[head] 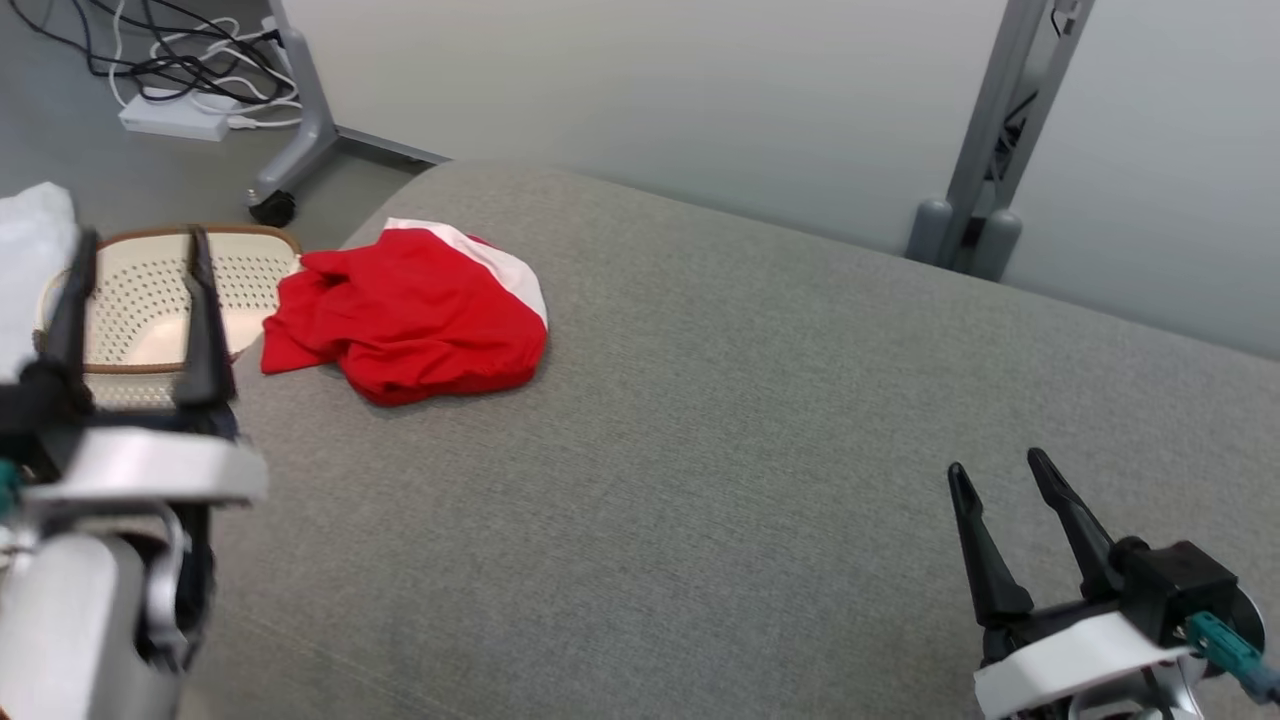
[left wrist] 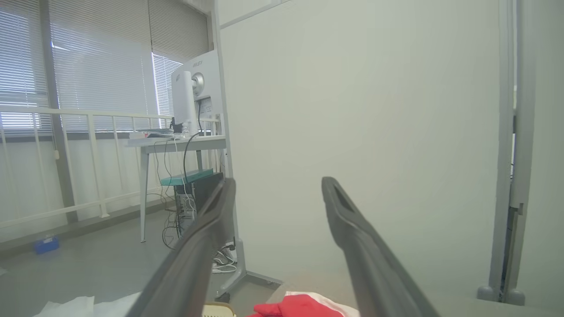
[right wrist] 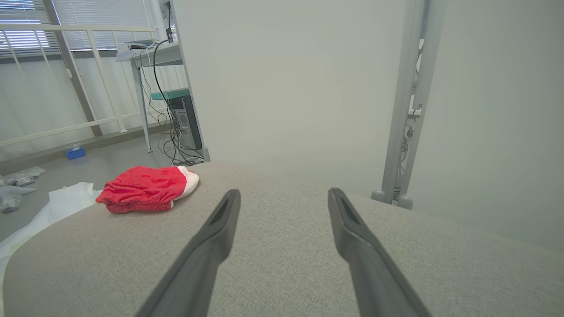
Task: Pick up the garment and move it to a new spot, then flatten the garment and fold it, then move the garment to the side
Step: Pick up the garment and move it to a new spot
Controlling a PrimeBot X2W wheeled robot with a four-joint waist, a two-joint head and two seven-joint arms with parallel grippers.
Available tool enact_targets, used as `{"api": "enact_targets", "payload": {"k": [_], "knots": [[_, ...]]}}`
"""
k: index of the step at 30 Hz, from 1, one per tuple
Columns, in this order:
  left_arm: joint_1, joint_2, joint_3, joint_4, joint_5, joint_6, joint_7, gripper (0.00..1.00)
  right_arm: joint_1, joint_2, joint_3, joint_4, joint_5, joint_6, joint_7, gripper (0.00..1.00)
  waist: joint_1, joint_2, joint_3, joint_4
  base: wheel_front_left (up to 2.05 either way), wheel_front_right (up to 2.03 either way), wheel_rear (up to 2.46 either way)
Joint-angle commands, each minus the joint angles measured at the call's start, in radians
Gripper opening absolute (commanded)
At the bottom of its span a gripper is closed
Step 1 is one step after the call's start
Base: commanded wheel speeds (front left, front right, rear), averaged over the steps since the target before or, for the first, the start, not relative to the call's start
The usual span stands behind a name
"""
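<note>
The garment (head: 405,315) is a crumpled red piece with a white band, lying at the far left of the grey upholstered surface (head: 700,420), near its edge. The right wrist view has the garment (right wrist: 147,188) at left, well ahead of the fingers; in the left wrist view a strip of the garment (left wrist: 299,307) peeks in at the bottom edge. My left gripper (head: 140,240) is raised at the left, open and empty, its fingers in front of a basket. My right gripper (head: 995,465) hovers open and empty above the surface at the lower right, far from the garment.
A cream perforated basket (head: 150,290) with a brown rim stands on the floor just left of the garment. White plastic sheeting (head: 30,250) lies beside it. A wheeled stand leg (head: 290,160), cables and a power strip (head: 175,118) are on the floor behind. A grey partition post (head: 985,150) rises at the back right.
</note>
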Motion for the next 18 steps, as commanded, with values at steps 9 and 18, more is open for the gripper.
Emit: {"api": "enact_targets", "payload": {"k": [9,18], "knots": [[-0.344,0.052,0.019,0.358,-0.079,-0.091,0.143,1.0,-0.087,-0.044,0.026,-0.036,-0.021,0.0,0.044,1.0,0.0,-0.0001,0.178,-0.154,0.0,0.0,0.0],[-0.457,0.016,0.015,0.784,-0.16,-0.179,0.197,1.0,-0.143,-0.072,0.043,-0.057,-0.015,0.0,0.057,1.0,0.0,-0.0001,0.295,-0.246,0.0,0.0,0.0]]}}
